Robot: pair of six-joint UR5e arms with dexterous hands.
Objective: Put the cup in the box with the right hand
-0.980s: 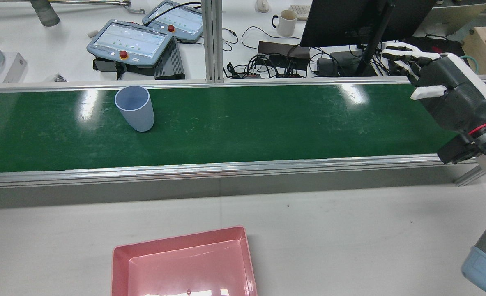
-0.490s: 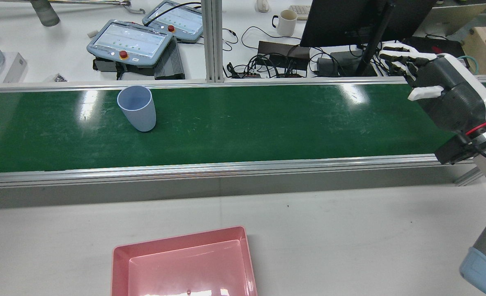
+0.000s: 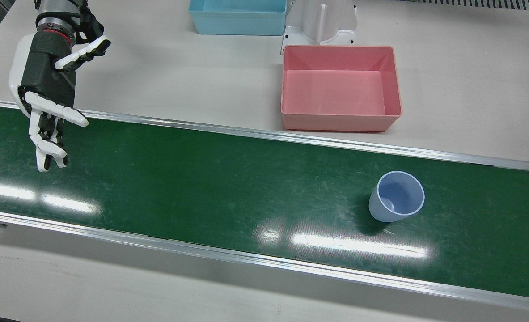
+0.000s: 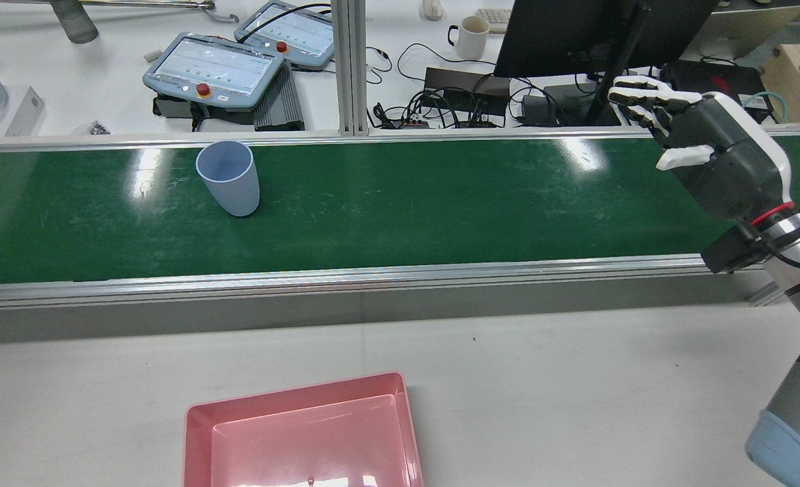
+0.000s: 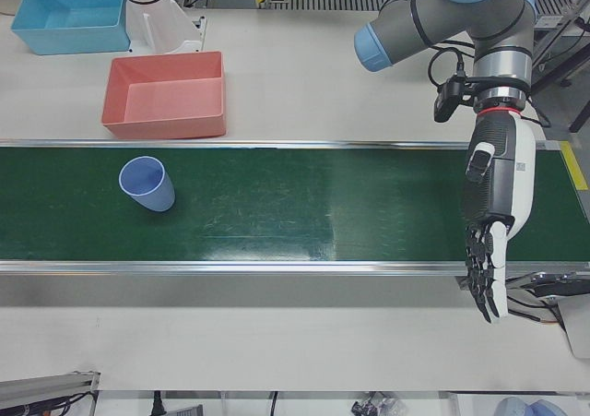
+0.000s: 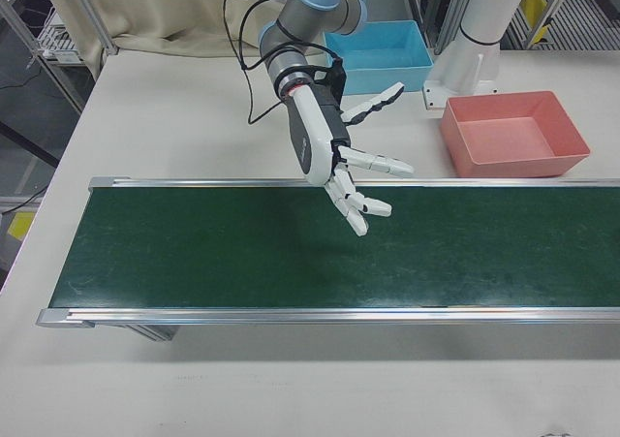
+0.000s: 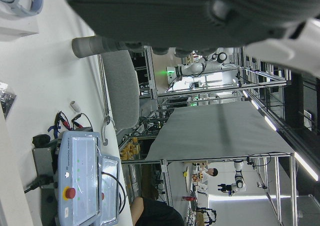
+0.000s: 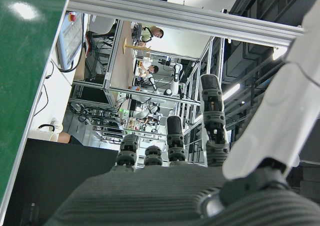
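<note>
Rightward on the belt drifts the upright pale-blue cup (image 4: 228, 177); right hand (image 4: 714, 155) empty, fingers spread

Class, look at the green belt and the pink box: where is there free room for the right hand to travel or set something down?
The belt is bare between the right hand and the cup. The pink box holds nothing. Nothing crowds either.

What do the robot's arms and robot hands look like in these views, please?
Each robot hand has a dark grey palm, a white shell and white fingers with black joints. A red ring marks each wrist. The arms are silver-grey tubes with light-blue joint caps and black cables.
</note>
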